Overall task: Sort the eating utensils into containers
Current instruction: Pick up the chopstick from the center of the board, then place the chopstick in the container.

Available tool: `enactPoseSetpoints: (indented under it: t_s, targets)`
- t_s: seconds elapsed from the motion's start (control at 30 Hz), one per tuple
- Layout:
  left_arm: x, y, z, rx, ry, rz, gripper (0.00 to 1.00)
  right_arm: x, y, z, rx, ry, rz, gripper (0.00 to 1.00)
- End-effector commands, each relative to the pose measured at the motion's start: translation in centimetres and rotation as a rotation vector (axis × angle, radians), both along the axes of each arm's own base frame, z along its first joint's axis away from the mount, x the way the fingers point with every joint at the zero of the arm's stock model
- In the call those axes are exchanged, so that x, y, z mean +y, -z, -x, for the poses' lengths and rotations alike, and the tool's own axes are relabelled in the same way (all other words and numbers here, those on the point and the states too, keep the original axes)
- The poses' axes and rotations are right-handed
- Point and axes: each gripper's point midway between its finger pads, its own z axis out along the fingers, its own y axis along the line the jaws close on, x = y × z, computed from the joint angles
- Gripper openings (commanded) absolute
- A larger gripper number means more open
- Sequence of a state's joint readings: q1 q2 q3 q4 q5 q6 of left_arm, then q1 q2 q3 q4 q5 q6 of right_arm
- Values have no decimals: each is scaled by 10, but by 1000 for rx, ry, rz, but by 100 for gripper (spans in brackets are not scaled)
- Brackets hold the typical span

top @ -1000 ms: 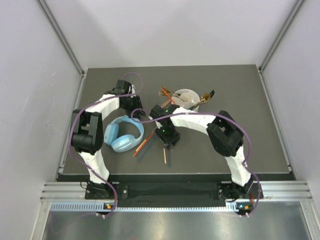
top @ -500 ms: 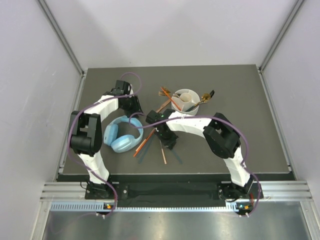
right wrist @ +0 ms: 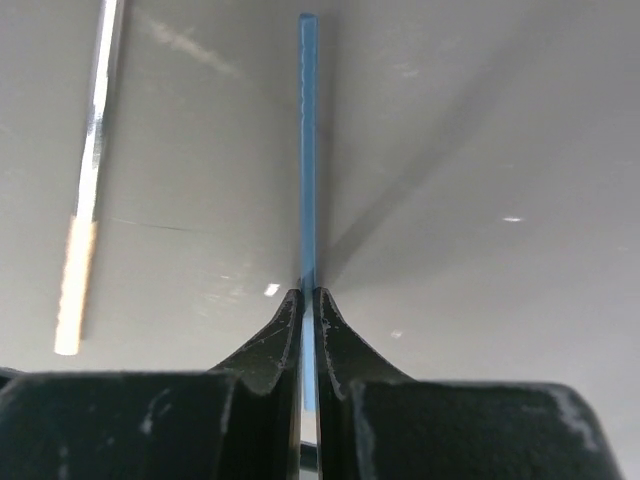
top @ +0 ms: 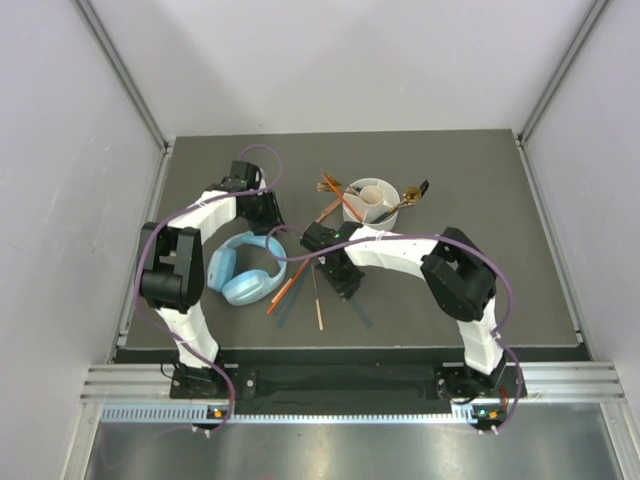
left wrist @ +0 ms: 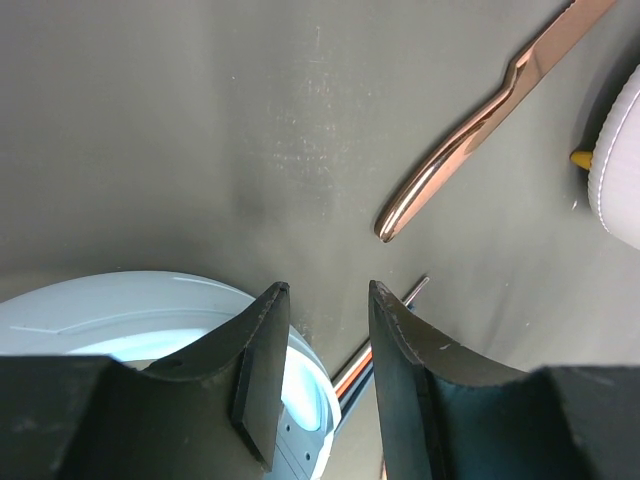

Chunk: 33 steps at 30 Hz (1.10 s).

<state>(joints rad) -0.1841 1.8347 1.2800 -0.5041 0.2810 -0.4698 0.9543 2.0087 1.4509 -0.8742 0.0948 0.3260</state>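
The right gripper (right wrist: pixel 308 300) is pinched tight on a teal chopstick (right wrist: pixel 307 150) – the stick runs straight out toward 12 o'clock in the wrist view, over the dark table (top: pixel 480 200). A silver stick with a pale peach end lies just beside it. The white divided holder (top: pixel 356 212) sits at about 1 o'clock from this gripper (several utensils already stand in it). The left gripper (left wrist: pixel 325 300) hangs with its jaws partly apart, nothing between them, over the edge of the light blue headphones (left wrist: pixel 150 310) – a copper-coloured utensil handle (left wrist: pixel 480 120) at 1 o'clock.
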Motion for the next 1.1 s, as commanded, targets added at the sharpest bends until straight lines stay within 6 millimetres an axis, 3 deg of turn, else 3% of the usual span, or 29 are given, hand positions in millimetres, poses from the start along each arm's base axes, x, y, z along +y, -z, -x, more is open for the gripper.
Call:
enactPoseSetpoints:
  t_s: [0.0,0.2,0.3,0.4,0.53,0.73,0.87,1.07]
  targets:
    - [-1,-20,-13,-63,-6,18,42,-2,-55,-30,-148,-14,-69,0]
    - [-3,-16,-16,-51,-2,18,42,1,-118,-77,-296,18,-203,0]
    - [-4,-14,-17,-44,1,23,42,-7,-160,-112,-422,65,-252,0]
    - [-5,-10,-16,-32,5,27,42,-29,-191,-156,-559,123,-267,0]
    - [-5,-9,-16,-29,7,27,42,-39,-199,-193,-615,142,-257,0]
    - [-5,-5,-15,-19,11,25,42,-20,-213,-233,-724,128,-325,0]
    - [-5,-3,-15,-11,14,22,42,-8,-217,-246,-735,106,-338,0]
    - [-4,-1,-14,-8,15,17,42,1,-215,-246,-725,85,-372,0]
